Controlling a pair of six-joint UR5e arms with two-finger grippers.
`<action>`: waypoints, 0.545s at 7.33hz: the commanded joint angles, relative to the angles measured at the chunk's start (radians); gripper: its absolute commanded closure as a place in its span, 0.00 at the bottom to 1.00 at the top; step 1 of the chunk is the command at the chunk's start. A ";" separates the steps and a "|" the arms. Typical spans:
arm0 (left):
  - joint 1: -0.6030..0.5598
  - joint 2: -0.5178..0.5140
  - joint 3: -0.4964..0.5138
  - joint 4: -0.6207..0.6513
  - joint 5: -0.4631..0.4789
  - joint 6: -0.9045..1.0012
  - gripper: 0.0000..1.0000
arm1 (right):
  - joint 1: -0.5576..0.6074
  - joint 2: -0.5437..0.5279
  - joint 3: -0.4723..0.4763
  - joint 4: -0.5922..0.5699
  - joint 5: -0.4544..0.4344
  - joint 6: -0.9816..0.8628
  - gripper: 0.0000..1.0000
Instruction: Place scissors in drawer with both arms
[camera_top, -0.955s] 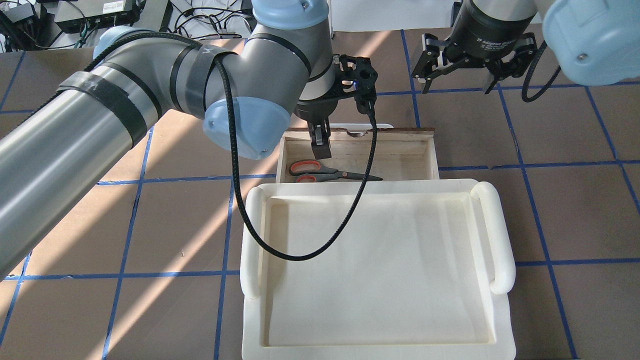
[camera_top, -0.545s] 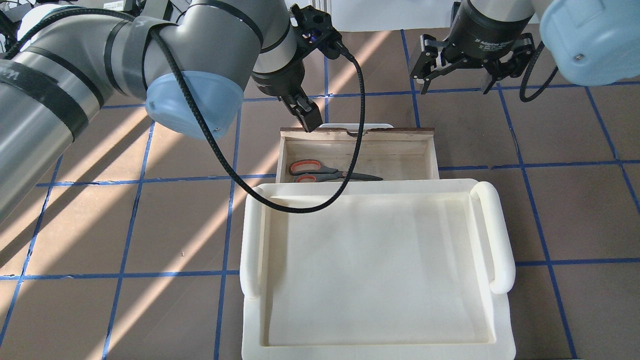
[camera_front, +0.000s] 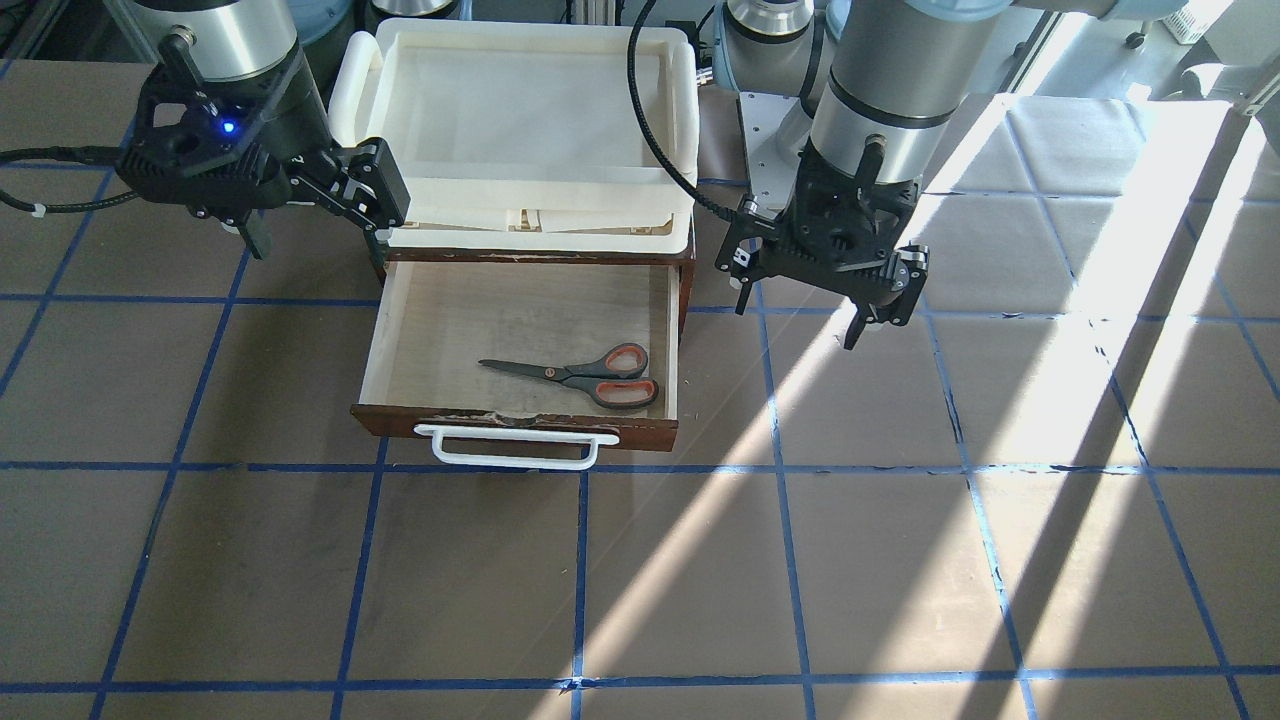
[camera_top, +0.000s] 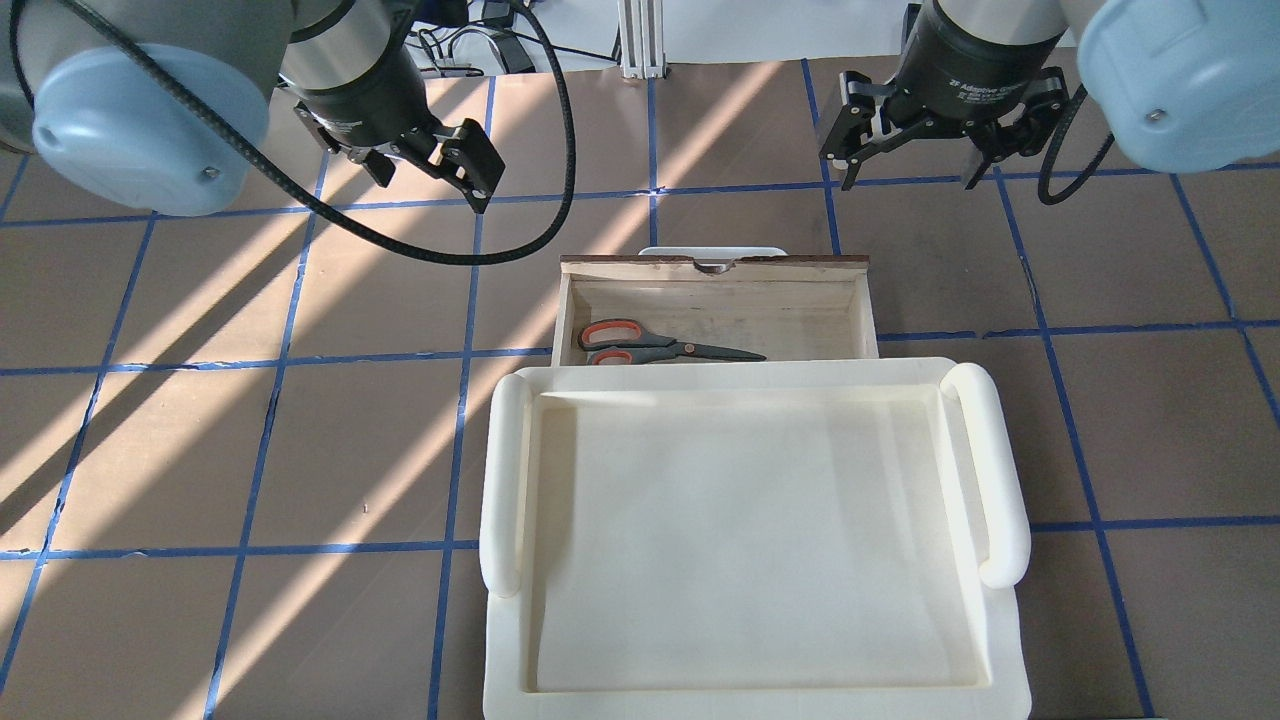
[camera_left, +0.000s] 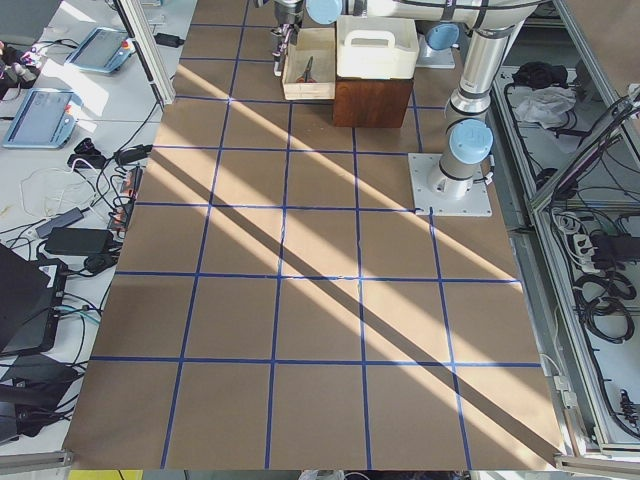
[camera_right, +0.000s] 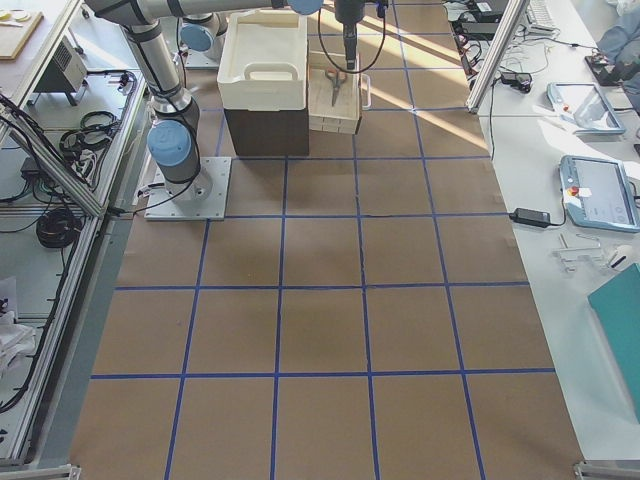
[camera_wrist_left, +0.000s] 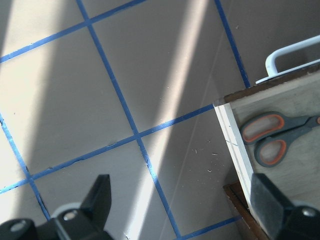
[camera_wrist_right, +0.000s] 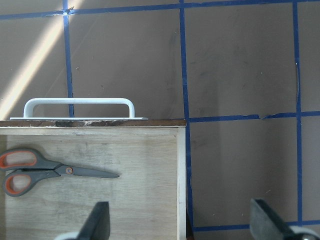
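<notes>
The scissors (camera_top: 660, 345), with grey-and-orange handles, lie flat inside the open drawer (camera_top: 800, 305) near its left side, blades pointing right. They also show in the front view (camera_front: 585, 375), the left wrist view (camera_wrist_left: 270, 137) and the right wrist view (camera_wrist_right: 45, 171). My left gripper (camera_top: 425, 175) is open and empty, above the table to the left of and beyond the drawer front (camera_front: 520, 422). My right gripper (camera_top: 910, 170) is open and empty, above the table beyond the drawer's right corner.
A cream plastic tray (camera_top: 985, 470) sits on top of the cabinet, over the rear of the drawer. The drawer's white bar handle (camera_front: 515, 447) sticks out from its front. The brown table has blue tape grid lines (camera_top: 460, 350).
My left gripper has left the drawer, moving left and away past its front, and now shows its jaws spread. The scissors stay in the drawer. The right arm has not moved.
</notes>
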 joint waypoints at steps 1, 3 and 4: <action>0.086 0.014 -0.018 -0.010 0.078 -0.071 0.00 | 0.000 0.000 0.001 0.001 -0.001 -0.002 0.00; 0.085 0.014 -0.020 -0.012 0.075 -0.215 0.00 | 0.000 0.000 0.002 0.001 0.001 0.000 0.00; 0.077 0.026 -0.018 -0.012 0.072 -0.218 0.00 | 0.000 0.000 0.002 0.001 0.001 0.000 0.00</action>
